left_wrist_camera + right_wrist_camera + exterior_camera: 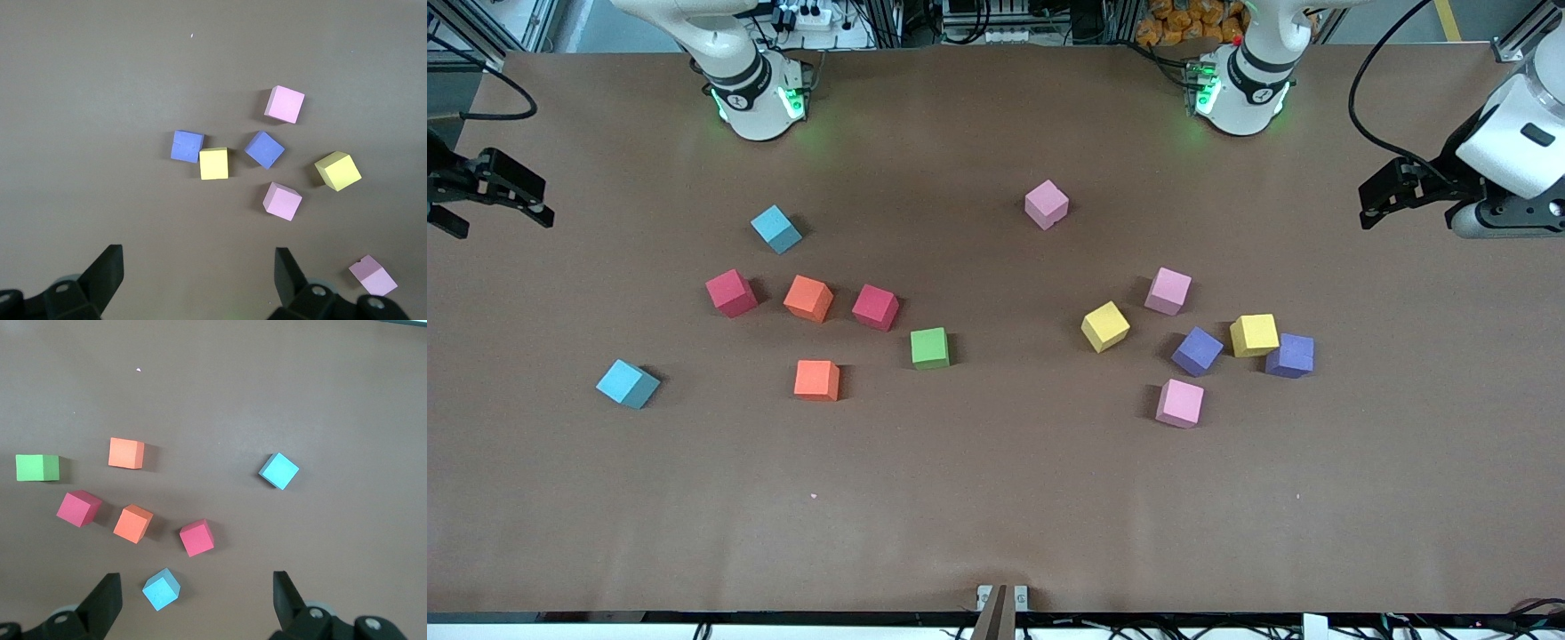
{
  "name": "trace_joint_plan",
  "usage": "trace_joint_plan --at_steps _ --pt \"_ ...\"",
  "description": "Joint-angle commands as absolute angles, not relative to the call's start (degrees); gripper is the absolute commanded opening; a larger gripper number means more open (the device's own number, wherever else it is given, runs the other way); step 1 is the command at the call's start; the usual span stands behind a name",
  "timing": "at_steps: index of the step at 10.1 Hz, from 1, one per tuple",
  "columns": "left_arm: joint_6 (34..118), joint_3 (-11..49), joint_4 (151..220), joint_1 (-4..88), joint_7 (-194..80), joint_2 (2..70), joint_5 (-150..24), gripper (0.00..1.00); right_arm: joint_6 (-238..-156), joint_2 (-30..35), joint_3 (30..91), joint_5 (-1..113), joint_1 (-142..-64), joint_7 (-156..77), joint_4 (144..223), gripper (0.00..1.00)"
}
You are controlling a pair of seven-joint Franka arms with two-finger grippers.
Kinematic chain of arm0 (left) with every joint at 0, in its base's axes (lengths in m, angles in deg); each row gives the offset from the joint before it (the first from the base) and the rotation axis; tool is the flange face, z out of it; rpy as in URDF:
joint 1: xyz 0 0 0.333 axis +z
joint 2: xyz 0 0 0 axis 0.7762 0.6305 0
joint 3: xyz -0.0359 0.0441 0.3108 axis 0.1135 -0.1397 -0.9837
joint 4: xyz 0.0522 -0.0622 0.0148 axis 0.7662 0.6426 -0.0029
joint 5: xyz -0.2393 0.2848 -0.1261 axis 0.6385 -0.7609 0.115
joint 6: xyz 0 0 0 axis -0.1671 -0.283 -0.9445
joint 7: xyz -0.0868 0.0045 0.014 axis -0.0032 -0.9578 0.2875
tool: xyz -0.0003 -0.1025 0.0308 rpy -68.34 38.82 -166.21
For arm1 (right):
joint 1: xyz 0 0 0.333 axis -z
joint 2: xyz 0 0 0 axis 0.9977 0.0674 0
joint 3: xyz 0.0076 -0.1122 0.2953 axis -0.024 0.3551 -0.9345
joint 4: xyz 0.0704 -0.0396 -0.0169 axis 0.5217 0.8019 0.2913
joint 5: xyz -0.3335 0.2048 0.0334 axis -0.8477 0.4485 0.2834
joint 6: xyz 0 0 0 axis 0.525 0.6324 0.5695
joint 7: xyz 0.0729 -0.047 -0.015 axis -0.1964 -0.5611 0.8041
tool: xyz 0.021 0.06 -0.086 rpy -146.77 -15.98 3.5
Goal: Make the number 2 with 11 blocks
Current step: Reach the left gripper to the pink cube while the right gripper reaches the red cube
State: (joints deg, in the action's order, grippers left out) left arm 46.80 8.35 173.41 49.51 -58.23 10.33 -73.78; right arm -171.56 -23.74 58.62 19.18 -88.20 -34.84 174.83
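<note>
- Fourteen cubes lie scattered on a brown paper-covered table (996, 498); the blocks (929, 348) form no digit, lying in loose clusters toward each arm's end.
- Two light-blue cubes (775, 228) sit near the red and orange ones.
- Left gripper (1383, 197) and right gripper (494, 191) wait at the table's ends, fingers spread apart, empty.
- Cables and aluminium framing line the base edge.

1. Right gripper (489, 191): arm cut off by front view's edge.
2. Left gripper (1392, 191): wrist body partly cropped at frame edge.
3. Both wrist views: own fingers (107, 270) cropped, bases unseen.
</note>
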Motion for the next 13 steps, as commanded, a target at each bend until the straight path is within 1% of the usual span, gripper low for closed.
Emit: trace_joint_plan --at_steps 1,4,6,8,11,13 --pt "46.20 8.20 174.30 49.42 -56.95 9.05 -74.13 1.00 -171.54 -24.36 58.01 18.31 -87.72 -35.63 175.55 1.00" --pt "46.28 8.20 174.13 49.24 -57.30 9.49 -74.05 1.00 -171.36 -24.36 58.01 18.31 -87.63 -35.63 175.64 1.00" --pt "47.16 8.55 175.26 48.02 -58.79 10.71 -72.56 1.00 -171.36 -23.93 58.01 18.31 -87.72 -35.63 176.86 1.00" --pt "51.27 10.56 179.90 47.48 -64.22 10.72 -69.84 1.00 -172.14 -22.79 57.92 18.31 -87.89 -35.63 178.62 1.00" --pt "58.30 17.84 187.02 47.13 -75.54 10.72 -69.74 1.00 -173.63 -21.82 57.92 18.40 -88.60 -35.63 182.13 1.00" --pt "66.11 21.63 194.04 45.30 -84.94 10.98 -68.52 1.00 -177.66 -21.73 57.84 18.40 -88.69 -35.63 185.55 1.00"
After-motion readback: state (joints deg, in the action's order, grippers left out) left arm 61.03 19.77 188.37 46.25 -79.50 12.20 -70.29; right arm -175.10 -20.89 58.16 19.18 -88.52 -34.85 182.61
